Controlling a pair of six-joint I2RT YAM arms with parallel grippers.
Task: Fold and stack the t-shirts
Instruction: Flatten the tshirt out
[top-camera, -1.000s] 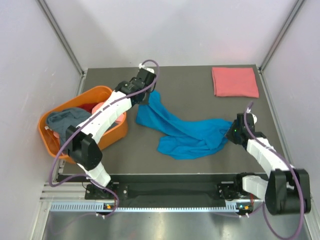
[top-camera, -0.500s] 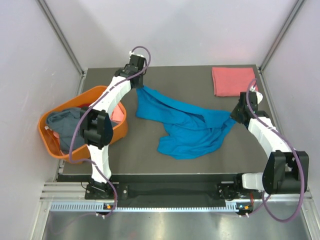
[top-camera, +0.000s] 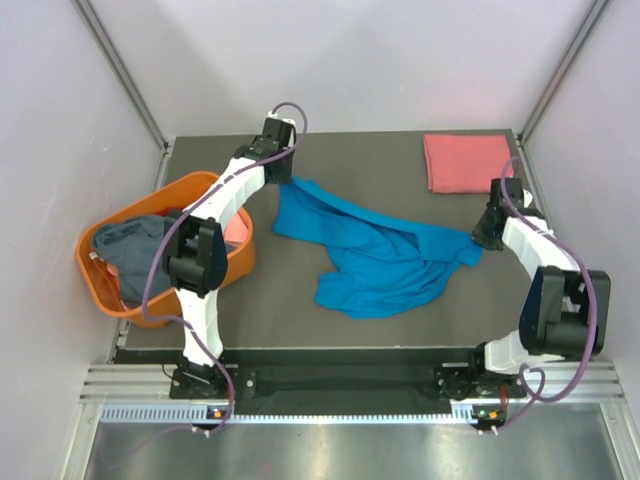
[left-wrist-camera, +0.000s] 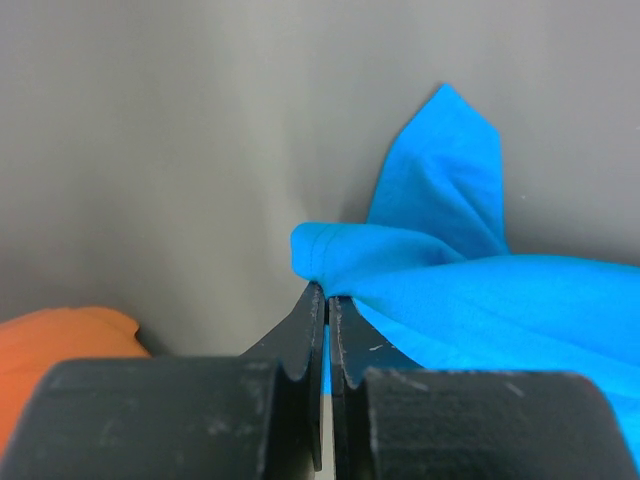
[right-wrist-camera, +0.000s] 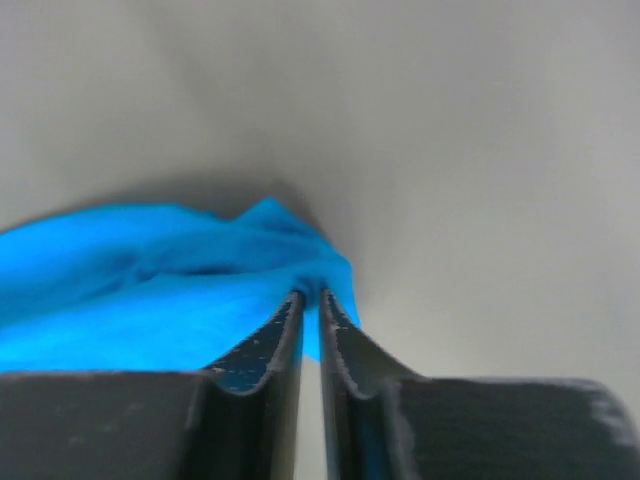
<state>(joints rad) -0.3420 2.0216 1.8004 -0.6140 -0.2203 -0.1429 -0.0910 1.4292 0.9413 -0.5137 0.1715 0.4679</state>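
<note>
A bright blue t-shirt (top-camera: 370, 250) lies rumpled across the middle of the table, stretched between both arms. My left gripper (top-camera: 279, 180) is shut on its far left corner; in the left wrist view the blue cloth (left-wrist-camera: 450, 270) is pinched at the tips of the left gripper (left-wrist-camera: 327, 292). My right gripper (top-camera: 484, 238) is shut on the shirt's right end, and the right wrist view shows blue fabric (right-wrist-camera: 160, 290) clamped at the tips of the right gripper (right-wrist-camera: 311, 296). A folded salmon-pink t-shirt (top-camera: 469, 163) lies at the far right corner.
An orange basket (top-camera: 205, 270) stands at the left edge, holding a grey-blue shirt (top-camera: 135, 238) and a pink one (top-camera: 234, 230). Grey walls close in both sides of the table (top-camera: 390, 160).
The right gripper closed on the shirt's right end and drew it up and to the right. The left arm carried its corner toward the far edge. The shirt is now stretched wider.
</note>
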